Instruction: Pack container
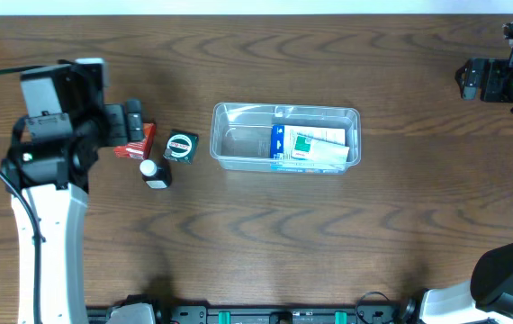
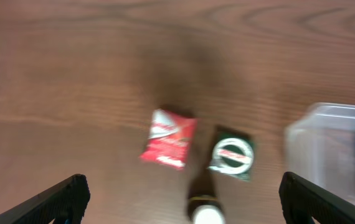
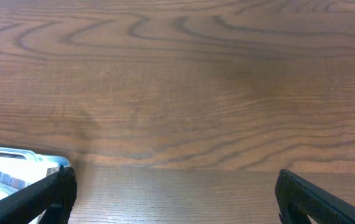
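Note:
The clear plastic container point(image 1: 238, 148) sits mid-table and holds a blue and white packet point(image 1: 310, 146) in its right half. Left of it lie a red packet point(image 1: 139, 142), a dark green packet with a white ring point(image 1: 181, 147) and a small dark bottle with a white cap point(image 1: 154, 172). My left gripper point(image 1: 123, 121) is open and empty above the red packet; its wrist view shows the red packet point(image 2: 168, 139), the green packet point(image 2: 231, 154), the bottle point(image 2: 203, 208) and the container's corner point(image 2: 327, 155). My right gripper point(image 3: 174, 196) is open and empty at the far right.
The dark wood table point(image 1: 265, 243) runs under everything. The right wrist view shows bare wood point(image 3: 184, 93) and a corner of the container point(image 3: 15, 163) at lower left. The right arm's body point(image 1: 499, 79) sits at the upper right edge.

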Action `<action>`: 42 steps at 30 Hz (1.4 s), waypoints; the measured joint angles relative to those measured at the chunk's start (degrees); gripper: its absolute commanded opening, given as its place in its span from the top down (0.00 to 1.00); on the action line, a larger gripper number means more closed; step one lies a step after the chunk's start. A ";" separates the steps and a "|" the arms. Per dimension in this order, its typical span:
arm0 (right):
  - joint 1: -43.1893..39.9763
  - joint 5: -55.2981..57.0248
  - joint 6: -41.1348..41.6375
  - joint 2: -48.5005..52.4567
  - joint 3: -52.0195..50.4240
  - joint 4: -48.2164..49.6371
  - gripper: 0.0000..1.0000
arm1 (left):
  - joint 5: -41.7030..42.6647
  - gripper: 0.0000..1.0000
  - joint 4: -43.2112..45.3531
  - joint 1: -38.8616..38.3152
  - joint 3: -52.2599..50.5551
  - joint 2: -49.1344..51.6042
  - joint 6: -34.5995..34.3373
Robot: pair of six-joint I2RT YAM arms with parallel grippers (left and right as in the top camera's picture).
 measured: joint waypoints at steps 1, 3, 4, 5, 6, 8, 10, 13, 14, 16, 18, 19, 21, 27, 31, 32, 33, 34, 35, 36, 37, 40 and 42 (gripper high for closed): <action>0.00 0.00 0.00 0.00 0.00 0.00 0.01 | 0.20 0.02 0.02 1.16 0.00 0.94 0.20; 0.00 0.00 0.00 0.00 0.00 0.00 0.01 | 0.98 0.02 0.20 3.02 0.00 3.06 0.61; 0.00 0.00 0.00 0.00 0.00 0.00 0.01 | 1.49 0.02 0.33 3.82 0.00 4.39 0.74; 0.00 0.00 0.00 0.00 0.00 0.00 0.01 | 1.77 0.02 0.42 4.39 0.00 5.77 0.81; 0.00 0.00 0.00 0.00 0.00 0.00 0.01 | 1.99 0.02 0.48 4.68 0.00 6.97 0.83; 0.00 0.00 0.00 0.00 0.00 0.00 0.01 | 2.62 0.02 0.66 4.87 0.00 9.94 1.09; 0.00 0.00 0.00 0.00 0.00 0.02 0.01 | 3.13 0.02 0.79 4.87 0.00 12.72 1.27; 0.00 0.02 0.00 0.00 0.00 0.02 0.01 | 4.15 0.02 0.66 4.87 0.13 17.20 1.79; 0.00 0.00 0.00 0.00 0.00 0.00 0.01 | 4.37 0.02 0.46 4.87 0.35 18.51 1.99; 0.00 0.02 0.00 0.00 0.00 0.00 0.01 | 4.72 0.02 -1.40 4.87 1.90 21.38 2.16; 0.00 0.00 0.00 0.00 0.00 0.00 0.01 | 4.90 0.02 -3.89 4.87 4.74 24.30 2.29; 0.00 0.00 0.00 0.00 0.00 0.00 0.01 | 4.94 0.02 -5.05 4.87 6.29 25.49 2.29; 0.00 0.00 0.00 0.00 0.00 0.02 0.01 | 5.07 0.02 -8.39 4.87 10.47 27.96 2.29; 0.00 0.00 0.00 0.00 0.00 0.00 0.01 | 6.38 0.02 -17.22 4.87 23.34 33.40 2.32; 0.00 0.00 0.00 0.00 0.00 0.00 0.01 | 7.85 0.02 -20.35 4.87 26.97 35.54 2.38; 0.00 0.00 0.00 0.00 0.00 0.00 0.01 | 8.07 0.02 -21.11 4.87 27.21 36.15 2.54; 0.00 0.00 0.00 0.00 0.00 0.00 0.01 | 8.24 0.02 -21.79 4.87 27.21 36.92 2.73; 0.00 0.02 0.00 0.00 0.00 0.00 0.01 | 8.41 0.02 -22.36 4.87 27.21 37.70 2.89; 0.00 0.00 0.00 0.00 0.00 0.02 0.01 | 8.57 0.02 -22.69 4.85 27.21 38.73 3.17; 0.00 0.00 0.00 0.00 0.00 0.02 0.01 | 8.70 0.02 -22.80 4.85 27.21 39.85 3.41; 0.00 0.00 0.00 0.00 0.00 0.00 0.01 | 8.76 0.02 -22.77 4.81 27.21 41.13 3.63; 0.00 0.00 0.00 0.00 0.00 0.00 0.01 | 8.48 0.02 -22.56 4.61 27.21 44.02 3.87; 0.00 0.00 0.00 0.00 0.00 0.00 0.01 | 7.50 0.02 -22.36 4.24 27.21 45.64 4.02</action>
